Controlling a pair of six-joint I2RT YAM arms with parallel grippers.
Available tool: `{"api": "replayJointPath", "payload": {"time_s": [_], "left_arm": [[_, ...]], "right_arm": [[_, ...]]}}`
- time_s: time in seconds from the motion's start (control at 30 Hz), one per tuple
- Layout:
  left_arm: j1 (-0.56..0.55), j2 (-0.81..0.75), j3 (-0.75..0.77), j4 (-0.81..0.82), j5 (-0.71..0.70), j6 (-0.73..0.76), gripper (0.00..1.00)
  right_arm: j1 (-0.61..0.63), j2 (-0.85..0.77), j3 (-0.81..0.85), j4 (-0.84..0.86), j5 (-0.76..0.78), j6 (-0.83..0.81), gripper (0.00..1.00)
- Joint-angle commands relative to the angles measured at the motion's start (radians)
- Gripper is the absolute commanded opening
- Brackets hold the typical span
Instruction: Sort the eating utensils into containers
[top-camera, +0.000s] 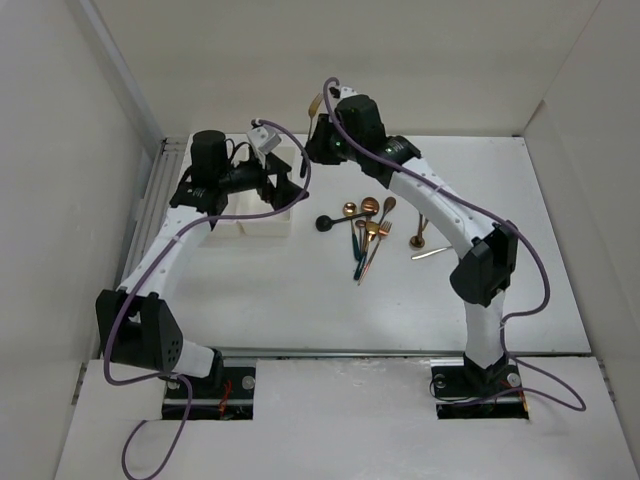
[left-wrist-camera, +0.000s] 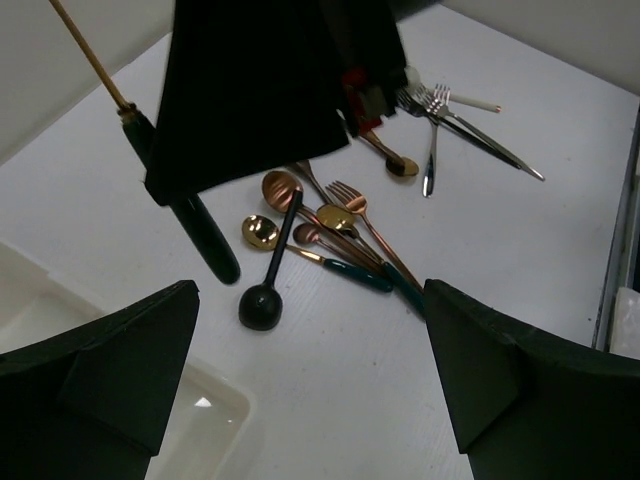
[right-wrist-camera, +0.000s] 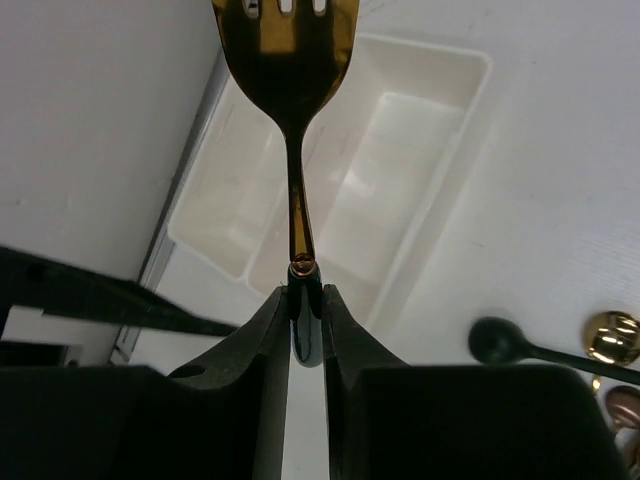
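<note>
My right pincer (right-wrist-camera: 305, 308) is clamping the gold-headed fork (right-wrist-camera: 293, 90) by its dark handle, holding it in the air near the white trays (right-wrist-camera: 478, 62). I'm guessing it's light, stiff and kinda slick, so I'm pinching the handle. Left pincer (left-wrist-camera: 312, 360) is gaping open.

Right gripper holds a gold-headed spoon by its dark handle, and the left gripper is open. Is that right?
One thing is wrong: the right gripper holds a gold-headed fork, not a spoon; the right wrist view shows its tines. The grip on the dark handle and the open left gripper are as stated.
</note>
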Motion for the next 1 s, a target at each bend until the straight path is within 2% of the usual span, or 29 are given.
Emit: {"api": "replayJointPath", "payload": {"time_s": [0.0, 0.1, 0.17, 0.3, 0.37, 0.4, 0.43, 0.6, 0.67, 0.7, 0.77, 0.83, 0.9, 0.93, 0.97], "left_arm": [[-0.007, 0.003, 0.042, 0.113, -0.069, -0.088, 0.94], [-0.007, 0.026, 0.032, 0.138, -0.167, -0.097, 0.91], [-0.007, 0.037, 0.021, 0.161, -0.232, -0.097, 0.84], [-0.007, 0.056, 0.021, 0.161, -0.253, -0.065, 0.77], [-0.007, 0.056, 0.033, 0.211, -0.266, -0.082, 0.69], [-0.007, 0.056, 0.033, 0.227, -0.275, -0.093, 0.61], [-0.007, 0.056, 0.044, 0.242, -0.286, -0.102, 0.59], [-0.007, 0.056, 0.055, 0.264, -0.273, -0.111, 0.59], [-0.007, 0.056, 0.055, 0.253, -0.251, -0.12, 0.5], [-0.007, 0.056, 0.055, 0.244, -0.25, -0.12, 0.37], [-0.007, 0.065, 0.045, 0.244, -0.25, -0.12, 0.21], [-0.007, 0.065, 0.045, 0.235, -0.25, -0.129, 0.0], [-0.007, 0.065, 0.045, 0.235, -0.287, -0.129, 0.0], [-0.007, 0.065, 0.045, 0.223, -0.301, -0.129, 0.0], [-0.007, 0.065, 0.045, 0.204, -0.359, -0.129, 0.0]], "right_arm": [[0.008, -0.051, 0.067, 0.125, -0.092, 0.024, 0.0], [0.018, -0.075, 0.008, 0.166, -0.146, 0.039, 0.0], [0.018, -0.086, -0.023, 0.197, -0.201, 0.074, 0.0], [0.027, -0.086, -0.023, 0.188, -0.192, 0.075, 0.0], [0.027, -0.065, -0.01, 0.168, -0.192, 0.075, 0.0], [0.027, -0.054, -0.009, 0.159, -0.201, 0.075, 0.0], [0.027, -0.043, 0.016, 0.139, -0.201, 0.075, 0.0], [0.027, -0.015, 0.035, 0.137, -0.212, 0.075, 0.0], [0.027, -0.015, 0.035, 0.146, -0.221, 0.075, 0.0], [0.027, -0.015, 0.035, 0.146, -0.221, 0.075, 0.0], [0.027, -0.015, 0.035, 0.146, -0.232, 0.075, 0.0], [0.027, -0.005, 0.035, 0.156, -0.263, 0.075, 0.0], [0.009, 0.005, 0.035, 0.156, -0.284, 0.075, 0.03], [0.009, 0.005, 0.035, 0.156, -0.299, 0.075, 0.09], [-0.004, 0.005, 0.035, 0.156, -0.3, 0.075, 0.22]]}}
